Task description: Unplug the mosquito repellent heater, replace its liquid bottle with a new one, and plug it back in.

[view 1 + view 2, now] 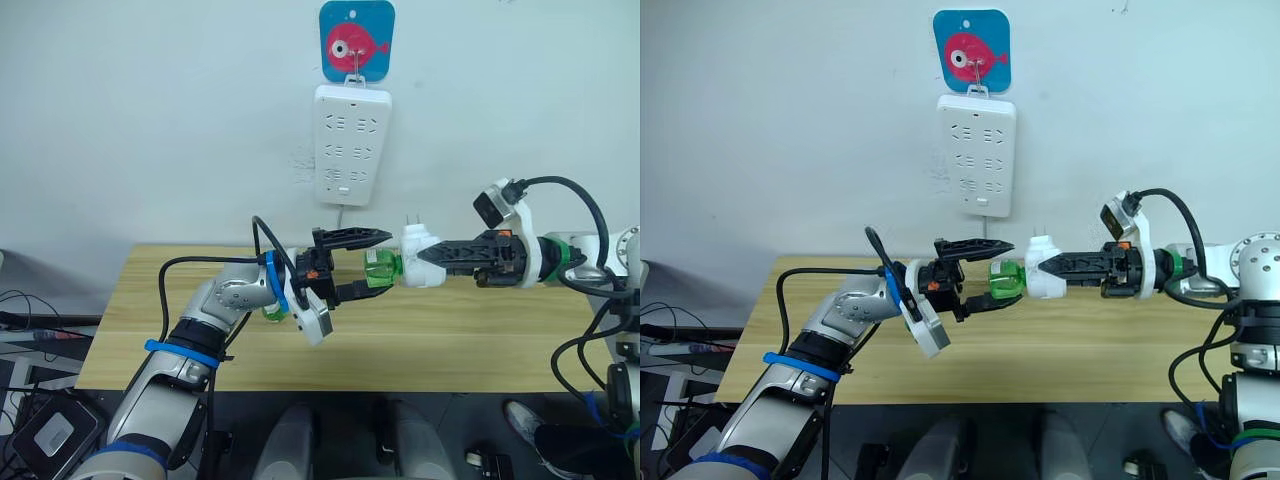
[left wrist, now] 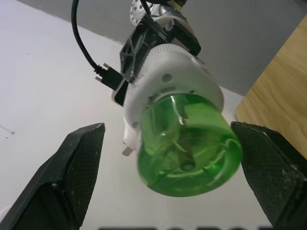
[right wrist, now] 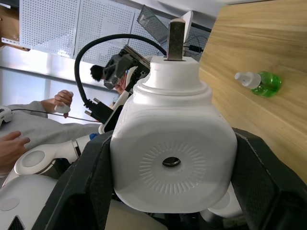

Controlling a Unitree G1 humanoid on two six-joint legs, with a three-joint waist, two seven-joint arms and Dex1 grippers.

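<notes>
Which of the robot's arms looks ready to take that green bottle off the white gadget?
The left. Its gripper is open with its fingers either side of the green bottle, while the right gripper is shut on the heater, holding it above the table.

I see the left gripper's (image 1: 362, 262) spread fingers flanking the green translucent bottle (image 1: 379, 268); a spare green bottle (image 3: 261, 82) lies on the wooden tabletop (image 1: 480, 340).

Robotics lab or test room: bare white wall (image 1: 150, 120) with a hung power strip (image 1: 352, 143), plain wooden table (image 1: 480, 340), loose cables on the floor (image 1: 20, 320), white pegboard panels (image 3: 72, 24), seated person holding a controller (image 3: 63, 101).
</notes>
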